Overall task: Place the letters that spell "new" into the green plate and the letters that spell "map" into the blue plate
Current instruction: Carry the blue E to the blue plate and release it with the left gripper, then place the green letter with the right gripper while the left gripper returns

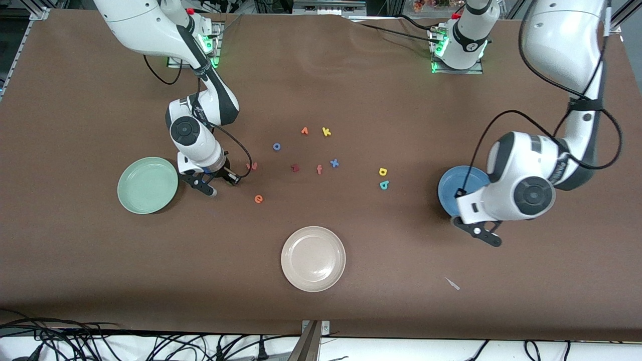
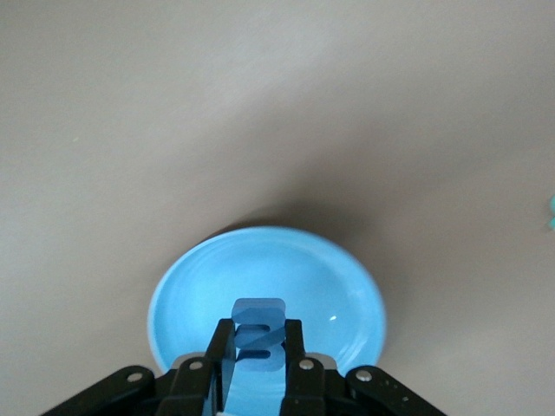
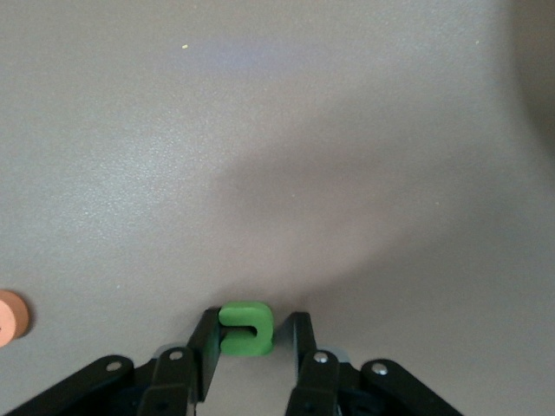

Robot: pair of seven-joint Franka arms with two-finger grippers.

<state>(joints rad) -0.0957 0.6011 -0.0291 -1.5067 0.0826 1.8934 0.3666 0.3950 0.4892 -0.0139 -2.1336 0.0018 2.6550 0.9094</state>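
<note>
Left tool pinches blue m over blue plate; right tool closes around green n, both half-hidden.

In the front view, the left arm's wrist covers part of the blue plate near the table's left-arm end, and the left gripper's fingertips are hidden under its body. In the left wrist view, the lower picture edge cuts off the plate's rim and the left gripper; a teal scrap at the picture's side edge is too cropped to identify. In the right wrist view, an orange letter is cut off, unreadable. Several small letters mid-table, one dark red, are too tiny to read.
</note>
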